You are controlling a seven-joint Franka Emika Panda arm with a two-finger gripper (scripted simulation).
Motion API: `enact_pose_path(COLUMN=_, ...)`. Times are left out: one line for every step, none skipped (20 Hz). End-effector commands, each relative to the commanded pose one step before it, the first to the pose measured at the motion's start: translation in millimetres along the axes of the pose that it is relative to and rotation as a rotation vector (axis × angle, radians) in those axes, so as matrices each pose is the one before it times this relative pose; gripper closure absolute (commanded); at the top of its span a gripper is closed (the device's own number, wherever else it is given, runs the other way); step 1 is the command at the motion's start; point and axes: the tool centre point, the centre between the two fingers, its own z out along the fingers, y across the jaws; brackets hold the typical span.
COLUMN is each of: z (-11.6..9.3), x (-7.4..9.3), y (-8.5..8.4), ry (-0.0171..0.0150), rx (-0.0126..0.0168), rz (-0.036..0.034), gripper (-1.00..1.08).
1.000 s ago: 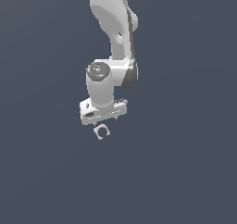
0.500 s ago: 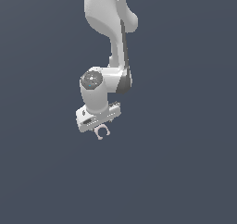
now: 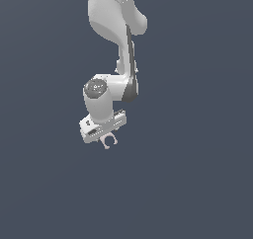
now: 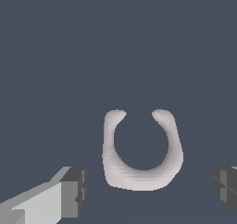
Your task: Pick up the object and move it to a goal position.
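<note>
The object (image 4: 141, 151) is a pale pinkish-white C-shaped open ring lying on the dark grey floor, its gap pointing away from the hand. It sits in the gap of my gripper (image 4: 149, 193), one dark-padded finger (image 4: 74, 190) on one side and the other finger (image 4: 225, 189) far off on the opposite side, neither touching it. The gripper is open. In the exterior view, the white gripper (image 3: 105, 136) hangs straight over the object (image 3: 108, 141), which peeks out just under the hand.
The white arm (image 3: 111, 20) comes down from the top of the exterior view. Plain dark grey floor (image 3: 197, 183) lies all around, with no other objects in sight.
The hand has come down towards the ring and shifted slightly to the exterior view's left. The ring has stayed where it was.
</note>
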Motion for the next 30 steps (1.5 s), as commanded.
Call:
enact_pose_path(z=0.25, x=0.15, y=-0.06, ry=0.00023, rx=-0.00016, rz=-0.00035, gripper=-0.92)
enact_pose_path(z=1.16, x=-0.06, y=0.04, ry=0.00000, rx=0.00000, rz=0.00000, gripper=-0.92)
enact_pose_path(z=1.93, x=-0.10, y=0.06, ry=0.00000, rx=0.00000, rz=0.00000, gripper=-0.92)
enact_pose_path(z=2.63, x=0.13, y=-0.25, ry=0.00010, rx=-0.00003, rz=-0.00068, gripper=-0.92)
enact_pose_path(z=3.45, x=-0.19, y=0.09, ry=0.00000, rx=0.00000, rz=0.00000, gripper=-0.92)
enact_pose_path(z=4.14, x=0.04, y=-0.23, ry=0.00010, rx=-0.00003, rz=-0.00068, gripper=-0.92)
enact_pose_path(z=4.93, x=-0.29, y=0.11, ry=0.00000, rx=0.00000, rz=0.00000, gripper=-0.92)
enact_pose_path(z=5.58, x=-0.07, y=-0.21, ry=0.00010, rx=-0.00002, rz=-0.00068, gripper=-0.92)
enact_pose_path(z=6.01, x=-0.10, y=-0.20, ry=0.00010, rx=-0.00002, rz=-0.00068, gripper=-0.92)
enact_pose_path(z=5.36, x=-0.31, y=0.12, ry=0.00000, rx=0.00000, rz=0.00000, gripper=-0.92)
enact_pose_path(z=4.44, x=0.17, y=-0.32, ry=0.00015, rx=-0.00003, rz=-0.00096, gripper=-0.92)
enact_pose_path(z=3.69, x=-0.11, y=0.16, ry=0.00000, rx=0.00000, rz=0.00000, gripper=-0.92)
enact_pose_path(z=2.86, x=0.00, y=0.20, ry=0.00000, rx=0.00000, rz=0.00000, gripper=-0.92)
enact_pose_path(z=1.96, x=0.40, y=-0.09, ry=0.00015, rx=-0.00004, rz=-0.00067, gripper=-0.92)
enact_pose_path(z=1.25, x=0.23, y=0.26, ry=0.00000, rx=0.00000, rz=0.00000, gripper=-0.92)
enact_pose_path(z=0.55, x=0.27, y=0.24, ry=0.00000, rx=0.00000, rz=0.00000, gripper=-0.92)
enact_pose_path(z=0.10, x=0.13, y=0.10, ry=0.00000, rx=0.00000, rz=0.00000, gripper=-0.92)
enact_pose_path(z=0.00, x=0.00, y=0.00, ry=0.00000, rx=0.00000, rz=0.00000, gripper=1.08)
enact_pose_path(z=0.00, x=0.00, y=0.00, ry=0.00000, rx=0.00000, rz=0.00000, gripper=1.08)
enact_pose_path(z=0.00, x=0.00, y=0.00, ry=0.00000, rx=0.00000, rz=0.00000, gripper=1.08)
enact_pose_path(z=0.00, x=0.00, y=0.00, ry=0.00000, rx=0.00000, rz=0.00000, gripper=1.08)
enact_pose_path(z=0.00, x=0.00, y=0.00, ry=0.00000, rx=0.00000, rz=0.00000, gripper=1.08)
enact_pose_path(z=0.00, x=0.00, y=0.00, ry=0.00000, rx=0.00000, rz=0.00000, gripper=1.08)
enact_pose_path(z=0.00, x=0.00, y=0.00, ry=0.00000, rx=0.00000, rz=0.00000, gripper=1.08)
enact_pose_path(z=0.00, x=0.00, y=0.00, ry=0.00000, rx=0.00000, rz=0.00000, gripper=1.08)
enact_pose_path(z=0.00, x=0.00, y=0.00, ry=0.00000, rx=0.00000, rz=0.00000, gripper=1.08)
enact_pose_path(z=0.00, x=0.00, y=0.00, ry=0.00000, rx=0.00000, rz=0.00000, gripper=1.08)
enact_pose_path(z=-0.38, x=-0.09, y=0.09, ry=0.00000, rx=0.00000, rz=0.00000, gripper=1.08)
enact_pose_path(z=-0.30, x=0.02, y=-0.01, ry=0.00000, rx=0.00000, rz=0.00000, gripper=1.08)
enact_pose_path(z=-0.91, x=0.05, y=-0.02, ry=0.00000, rx=0.00000, rz=0.00000, gripper=1.08)
